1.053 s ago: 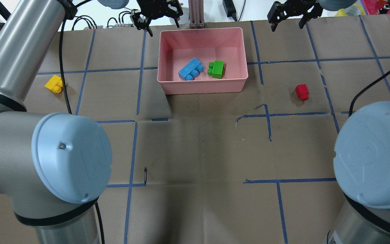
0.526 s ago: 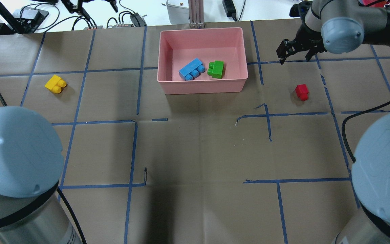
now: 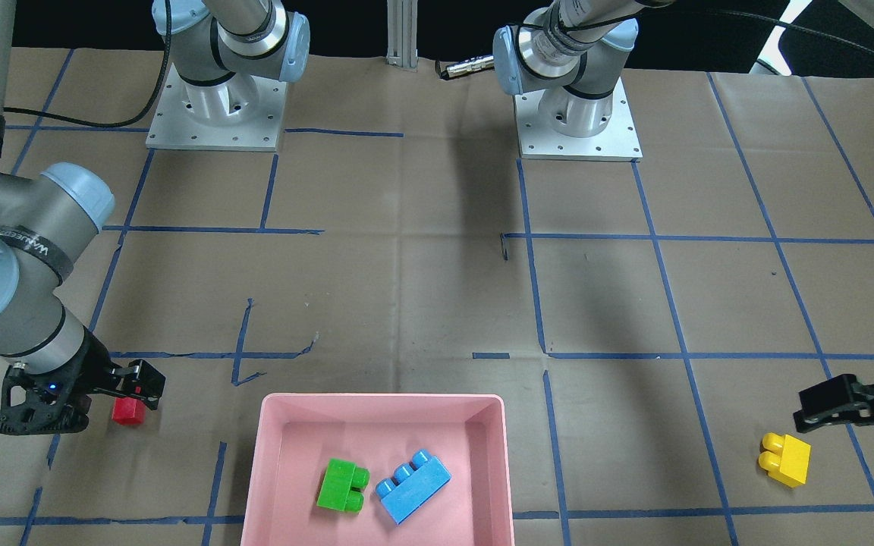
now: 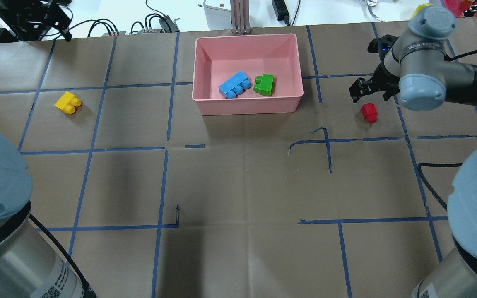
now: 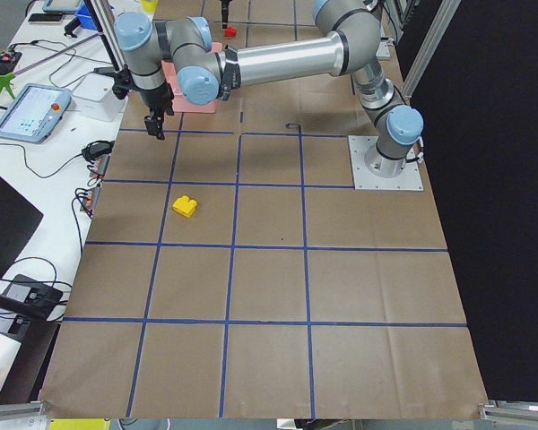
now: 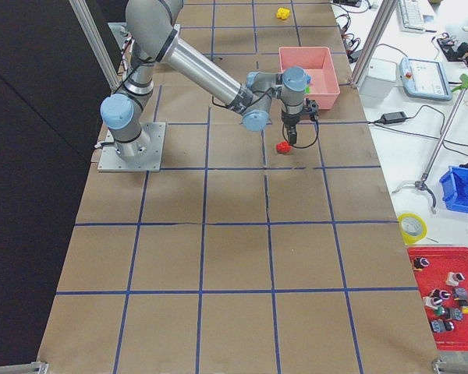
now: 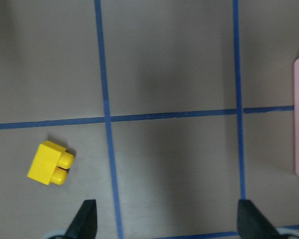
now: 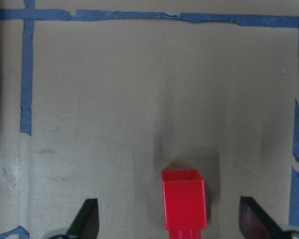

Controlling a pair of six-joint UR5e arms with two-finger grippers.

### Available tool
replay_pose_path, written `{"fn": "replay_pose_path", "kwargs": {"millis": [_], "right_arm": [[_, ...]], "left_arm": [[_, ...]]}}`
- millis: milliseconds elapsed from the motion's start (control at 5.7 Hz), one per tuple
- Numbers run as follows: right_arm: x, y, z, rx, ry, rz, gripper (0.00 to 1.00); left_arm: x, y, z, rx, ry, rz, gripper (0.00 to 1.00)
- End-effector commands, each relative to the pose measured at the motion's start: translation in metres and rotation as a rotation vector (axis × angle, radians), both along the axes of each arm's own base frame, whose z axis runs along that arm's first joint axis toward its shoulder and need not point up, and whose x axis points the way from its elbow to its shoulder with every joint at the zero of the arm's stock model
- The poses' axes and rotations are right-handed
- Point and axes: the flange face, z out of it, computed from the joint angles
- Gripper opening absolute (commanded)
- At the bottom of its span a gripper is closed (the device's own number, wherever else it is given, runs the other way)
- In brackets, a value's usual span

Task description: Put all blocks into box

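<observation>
The right gripper (image 4: 369, 93) is spread wide and holds nothing. The red block (image 8: 184, 204) lies on the brown paper table (image 4: 242, 178) just below it. In the right wrist view the block sits in line with the gap between the two fingers (image 8: 87, 221), slightly nearer the far one, and touches neither. The left gripper (image 7: 167, 221) is also spread wide and empty. The yellow block (image 7: 49, 163) lies on the table ahead of it and off to one side, outside the line of the nearer finger, with its two studs turned toward the gap. The pink box (image 4: 246, 108) stands between the two grippers, well apart from both, and only a strip of its edge shows at the side of the left wrist view. Inside the box the blue block (image 4: 233, 84) and the green block (image 4: 265, 85) lie side by side on the floor, close together, toward the wall nearer the robot. Blue tape lines (image 4: 168, 111) cross the paper under both grippers.
</observation>
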Motion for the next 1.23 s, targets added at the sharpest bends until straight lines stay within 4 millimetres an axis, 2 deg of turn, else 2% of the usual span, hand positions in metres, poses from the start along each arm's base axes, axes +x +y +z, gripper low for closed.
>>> {"fn": "replay_pose_path", "kwargs": {"millis": [0,175,351,526,702,877,1053], "right_arm": [[-0.001,0.004,-0.032,0.011,0.000,-0.004,0.96],[-0.001,0.003,-0.035,0.007,0.001,-0.002,0.94],[-0.002,0.004,-0.034,0.011,0.006,-0.003,0.76],[-0.004,0.006,-0.036,0.030,0.023,0.015,0.28],[-0.008,0.007,-0.037,0.040,0.040,0.021,0.08],[-0.012,0.005,-0.030,0.026,0.048,0.071,0.03],[-0.010,0.003,0.006,0.025,0.049,0.098,0.03]], "left_arm": [[0.061,0.021,-0.023,0.033,0.017,-0.319,0.99],[0.059,0.022,-0.035,0.040,0.025,-0.364,0.99],[0.061,0.016,-0.059,0.038,0.027,-0.363,0.99],[0.064,0.008,-0.093,0.014,0.010,-0.360,0.99],[0.063,0.009,-0.129,-0.010,-0.004,-0.359,0.99],[0.061,0.014,-0.159,-0.051,-0.039,-0.354,0.99],[0.059,0.018,-0.179,-0.074,-0.054,-0.351,0.99]]}}
